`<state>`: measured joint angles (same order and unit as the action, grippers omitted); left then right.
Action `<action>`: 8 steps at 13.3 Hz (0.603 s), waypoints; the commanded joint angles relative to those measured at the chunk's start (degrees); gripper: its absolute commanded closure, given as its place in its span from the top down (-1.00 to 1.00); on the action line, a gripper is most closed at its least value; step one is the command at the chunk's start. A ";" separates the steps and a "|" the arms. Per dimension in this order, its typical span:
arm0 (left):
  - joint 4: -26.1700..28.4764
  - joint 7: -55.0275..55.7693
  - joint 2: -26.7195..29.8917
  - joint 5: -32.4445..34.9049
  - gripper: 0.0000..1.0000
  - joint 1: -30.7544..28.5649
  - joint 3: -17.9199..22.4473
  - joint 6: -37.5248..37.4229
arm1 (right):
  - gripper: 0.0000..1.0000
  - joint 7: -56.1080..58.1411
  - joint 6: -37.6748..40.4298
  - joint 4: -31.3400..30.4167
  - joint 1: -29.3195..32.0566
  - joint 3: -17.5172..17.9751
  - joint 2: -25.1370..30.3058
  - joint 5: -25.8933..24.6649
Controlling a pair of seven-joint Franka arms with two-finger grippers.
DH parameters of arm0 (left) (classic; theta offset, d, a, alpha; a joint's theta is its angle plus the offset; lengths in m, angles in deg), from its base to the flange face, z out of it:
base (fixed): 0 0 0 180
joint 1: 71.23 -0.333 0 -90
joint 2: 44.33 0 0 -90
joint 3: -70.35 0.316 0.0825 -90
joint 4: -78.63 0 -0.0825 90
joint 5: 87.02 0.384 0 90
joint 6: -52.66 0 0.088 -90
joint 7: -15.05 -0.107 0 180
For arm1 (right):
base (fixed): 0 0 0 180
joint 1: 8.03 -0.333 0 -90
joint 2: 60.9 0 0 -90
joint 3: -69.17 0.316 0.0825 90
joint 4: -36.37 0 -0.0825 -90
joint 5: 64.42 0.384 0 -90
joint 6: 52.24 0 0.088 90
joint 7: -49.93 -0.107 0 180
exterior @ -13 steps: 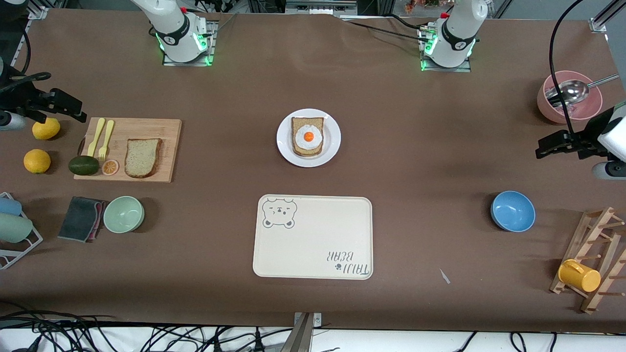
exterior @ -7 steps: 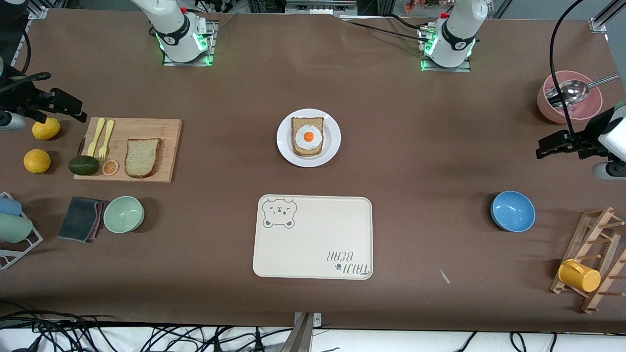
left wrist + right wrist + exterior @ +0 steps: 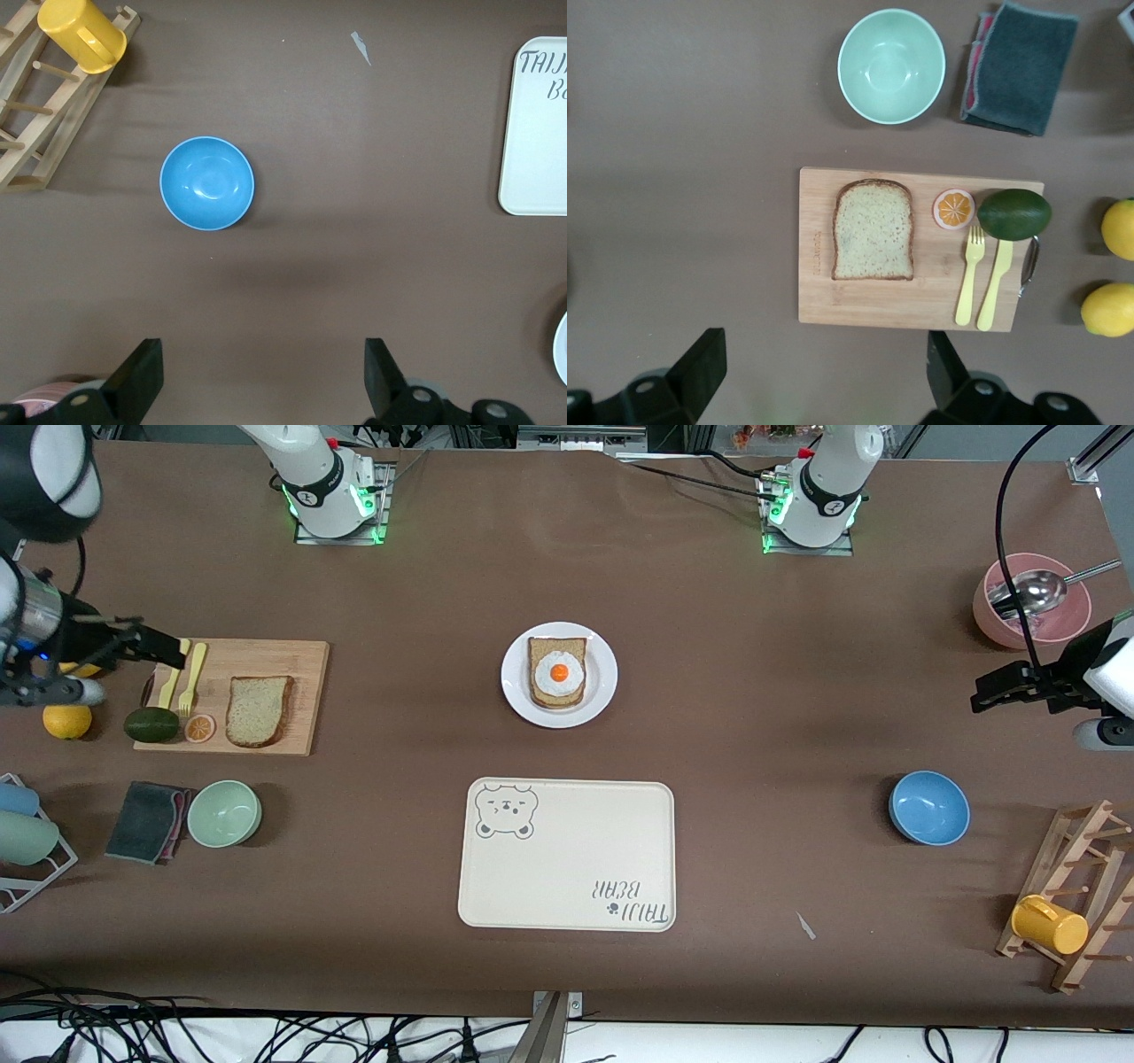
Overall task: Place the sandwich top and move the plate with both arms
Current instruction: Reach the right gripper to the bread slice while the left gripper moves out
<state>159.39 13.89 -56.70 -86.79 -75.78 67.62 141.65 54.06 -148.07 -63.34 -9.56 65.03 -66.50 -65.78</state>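
Observation:
The sandwich top (image 3: pixel 259 710), a plain bread slice, lies on a wooden cutting board (image 3: pixel 306 664) toward the right arm's end; it also shows in the right wrist view (image 3: pixel 873 229). The white plate (image 3: pixel 516 691) at mid-table holds a bread slice with a fried egg (image 3: pixel 558 673). My right gripper (image 3: pixel 164 654) is open and empty, up in the air over the board's end by the yellow cutlery; in its wrist view (image 3: pixel 824 359) the jaws stand wide apart. My left gripper (image 3: pixel 985 693) is open and empty (image 3: pixel 263 367), waiting over bare table by the blue bowl (image 3: pixel 928 807).
On the board are an avocado (image 3: pixel 151 724), an orange slice (image 3: pixel 199 728) and a yellow fork (image 3: pixel 192 677). A lemon (image 3: pixel 66 722), a green bowl (image 3: pixel 224 813) and a grey cloth (image 3: pixel 146 820) lie nearby. A cream bear tray (image 3: pixel 567 855), a pink bowl with a ladle (image 3: pixel 1032 602) and a wooden rack with a yellow mug (image 3: pixel 1050 924) stand elsewhere.
My right arm has come down a little, so its gripper now hangs lower over the cutting board's cutlery end. The left arm has not moved.

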 commanded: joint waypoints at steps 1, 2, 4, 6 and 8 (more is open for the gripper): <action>0.89 0.37 0.50 -0.14 0.99 -0.29 -0.25 0.92 | 1.00 -3.15 -3.73 -0.74 -0.58 0.09 -5.01 -2.59; 1.15 0.37 0.50 -0.14 0.99 -0.29 -0.25 0.83 | 1.00 -5.08 -6.88 -2.93 -1.19 0.09 -5.29 -3.03; 1.33 0.37 0.15 -0.14 0.99 -0.20 -0.25 0.92 | 1.00 -12.70 -12.51 -8.54 -4.25 0.09 -5.38 -7.58; 1.42 0.37 -0.64 -0.14 0.99 -0.20 -0.25 1.53 | 1.00 -19.31 -18.57 -13.74 -6.02 0.18 -6.26 -9.27; 3.51 0.28 -0.73 -0.49 0.99 -0.20 -0.25 3.89 | 1.00 -22.40 -25.07 -17.52 -6.64 0.09 -7.32 -10.23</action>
<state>160.49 13.89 -57.69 -86.79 -75.77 67.62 142.93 34.96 -167.97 -76.50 -16.02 65.35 -74.59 -74.14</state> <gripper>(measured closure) 0.000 0.000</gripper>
